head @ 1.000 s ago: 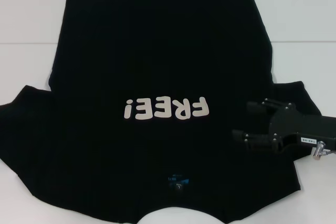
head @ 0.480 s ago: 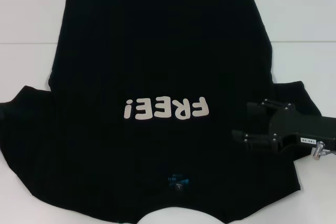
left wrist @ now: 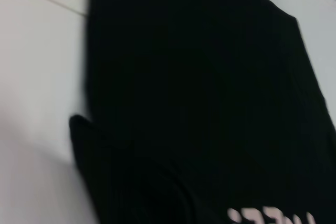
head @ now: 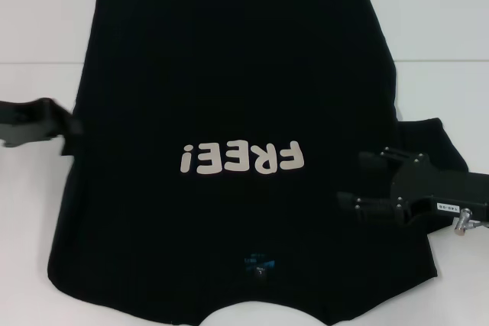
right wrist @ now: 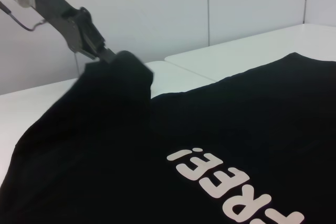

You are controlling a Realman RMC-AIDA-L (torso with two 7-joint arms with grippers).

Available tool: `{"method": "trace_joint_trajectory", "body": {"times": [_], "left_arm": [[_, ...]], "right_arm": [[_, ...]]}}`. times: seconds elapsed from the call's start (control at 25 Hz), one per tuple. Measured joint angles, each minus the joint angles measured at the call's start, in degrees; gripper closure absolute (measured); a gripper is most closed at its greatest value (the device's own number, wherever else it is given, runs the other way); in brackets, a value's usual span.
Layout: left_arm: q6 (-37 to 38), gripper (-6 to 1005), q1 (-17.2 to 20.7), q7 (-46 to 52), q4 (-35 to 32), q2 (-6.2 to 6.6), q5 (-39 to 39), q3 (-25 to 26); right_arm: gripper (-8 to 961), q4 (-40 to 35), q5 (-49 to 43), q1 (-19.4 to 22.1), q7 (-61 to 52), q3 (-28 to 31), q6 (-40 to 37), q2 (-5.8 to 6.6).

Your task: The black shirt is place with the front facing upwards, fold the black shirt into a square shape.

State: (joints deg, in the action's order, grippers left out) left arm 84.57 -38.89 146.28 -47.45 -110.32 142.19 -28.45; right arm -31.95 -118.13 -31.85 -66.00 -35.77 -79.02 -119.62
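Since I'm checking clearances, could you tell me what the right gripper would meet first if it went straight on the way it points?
Probably the black shirt: the open right gripper points across its chest toward the white lettering; its height is unclear.

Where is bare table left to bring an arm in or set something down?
Bare white table lies right of the black shirt, and left of it beyond the left gripper. A small patch shows below the right gripper. The middle is all shirt.

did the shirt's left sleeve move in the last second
Yes. The left sleeve lay flat on the table; now the left gripper has lifted it inward toward the FREE! lettering of the black shirt. The right gripper hovers open over the right sleeve.
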Motion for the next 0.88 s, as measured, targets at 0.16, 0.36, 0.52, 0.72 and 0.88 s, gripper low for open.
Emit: {"method": "trace_joint_trajectory", "body": {"times": [0.16, 0.36, 0.52, 0.72, 0.88], "left_arm": [[-1.7, 955, -1.6, -0.1, 0.2, -2.66, -0.1, -2.2], [-4.4, 954, -2.2, -1.5, 1.6, -5.22, -0.7, -5.0], [-4.1, 949, -2.3, -2.7, 5.0, -5.58, -4.3, -4.8], [-0.7, 898, -2.0, -11.1, 16.1, -1.23, -16.4, -4.3], [6.6, 771, 1.1, -27.0, 17.0, -0.55, -24.6, -2.3]], "right_arm": [[42, 0.0, 0.0, 0.1, 0.0, -0.1, 0.0, 0.0], [42, 0.2, 0.0, 0.1, 0.0, 0.0, 0.0, 0.0], [42, 0.2, 0.0, 0.1, 0.0, 0.1, 0.1, 0.0], [42, 0.1, 0.3, 0.1, -1.3, 0.1, 0.4, 0.0], [42, -1.5, 0.4, -0.1, -11.1, 0.4, 0.6, 0.54]]}}
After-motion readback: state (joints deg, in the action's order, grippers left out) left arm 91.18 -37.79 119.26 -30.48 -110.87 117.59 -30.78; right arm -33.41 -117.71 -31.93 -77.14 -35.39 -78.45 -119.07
